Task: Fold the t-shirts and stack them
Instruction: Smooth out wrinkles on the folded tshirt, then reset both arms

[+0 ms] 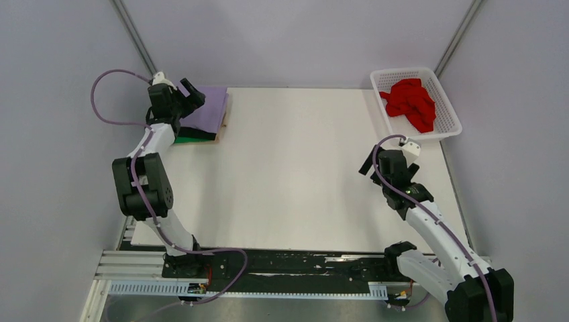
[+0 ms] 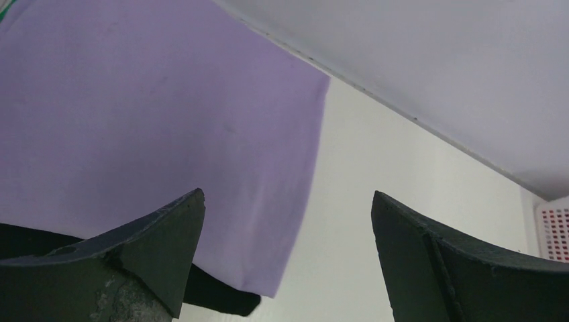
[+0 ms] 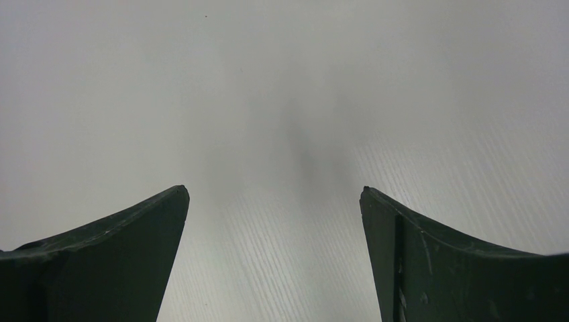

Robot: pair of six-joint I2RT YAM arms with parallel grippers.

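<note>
Left pincer (image 2: 288,201): released, above lavender shirt (image 2: 154,121)
Right pincer (image 3: 275,194): released, empty
Advice: probably pinch red shirt (image 1: 410,102) high, clearing basket (image 1: 451,111) rim

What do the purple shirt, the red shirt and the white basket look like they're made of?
Purple shirt: soft matte cloth, likely a cotton knit; it lies flat with a limp, smooth edge. Red shirt: similar matte cloth, crumpled into soft folds. Basket: white plastic by its look, with stiff latticed walls holding their shape.

Wide passage across table (image 1: 295,174) middle, between shirt stack (image 1: 209,111) and basket (image 1: 445,111).
</note>
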